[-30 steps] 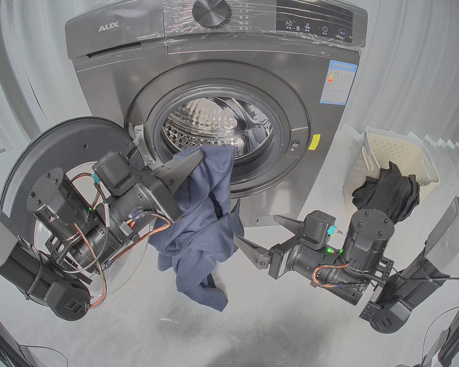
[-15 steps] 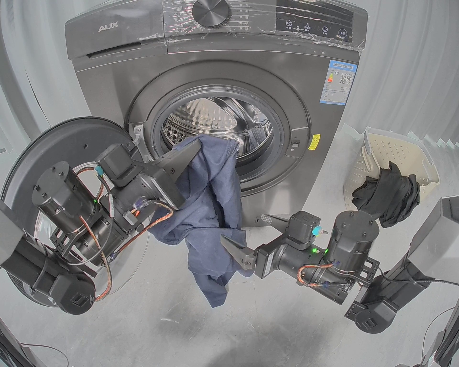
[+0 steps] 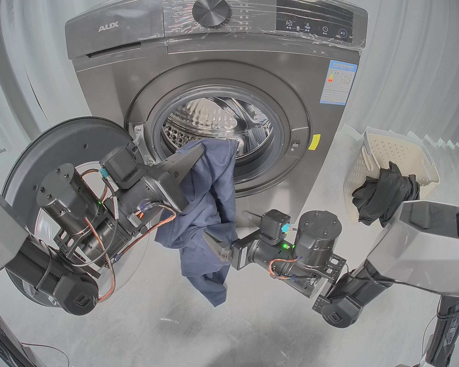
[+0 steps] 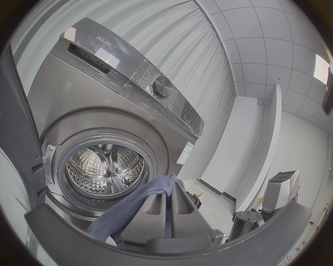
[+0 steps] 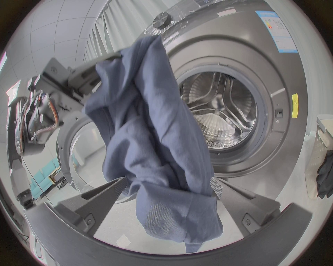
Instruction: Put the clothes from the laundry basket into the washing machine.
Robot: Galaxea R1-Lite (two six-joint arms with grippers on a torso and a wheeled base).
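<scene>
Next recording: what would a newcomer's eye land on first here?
The blue garment hangs from the shut left gripper at the open drum of the washing machine. Below it, the open right gripper has its fingers on either side of the garment's lower folds. To the right of the machine, a black garment drapes over the rim of the laundry basket.

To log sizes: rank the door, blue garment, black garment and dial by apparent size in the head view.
1. Door, clearly largest though partly covered
2. Blue garment
3. Black garment
4. Dial
</scene>
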